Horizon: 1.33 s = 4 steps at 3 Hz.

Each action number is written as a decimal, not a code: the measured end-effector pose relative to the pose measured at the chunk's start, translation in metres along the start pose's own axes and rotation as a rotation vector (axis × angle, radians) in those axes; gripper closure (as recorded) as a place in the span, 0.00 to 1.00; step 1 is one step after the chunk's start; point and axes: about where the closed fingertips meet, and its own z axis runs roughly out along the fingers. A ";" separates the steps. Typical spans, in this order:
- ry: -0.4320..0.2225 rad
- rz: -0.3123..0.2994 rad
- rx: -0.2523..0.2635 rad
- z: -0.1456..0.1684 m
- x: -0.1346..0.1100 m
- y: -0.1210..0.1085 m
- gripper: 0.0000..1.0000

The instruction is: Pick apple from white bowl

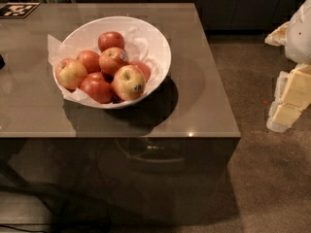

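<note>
The white bowl [160, 47], lined with crinkled white paper, stands on the left middle of the brown table and holds several apples. The apple [129, 82] is pale yellow-green with a red blush and a dark sticker on its side. It lies at the bowl's front right, on top of the others. A redder stickered apple [113, 60] lies behind it and a yellow-red apple [71, 74] lies at the bowl's left. My gripper [290, 98] is at the right edge of the view, beyond the table's right side, well apart from the bowl.
The glossy brown table [204, 106] ends at its front edge just below the bowl and at its right edge near the arm. A black-and-white marker tag [17, 9] lies at the far left corner. Dark cabinets stand behind, and brown floor lies to the right.
</note>
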 end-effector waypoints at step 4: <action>-0.156 -0.271 -0.042 -0.017 -0.121 -0.026 0.00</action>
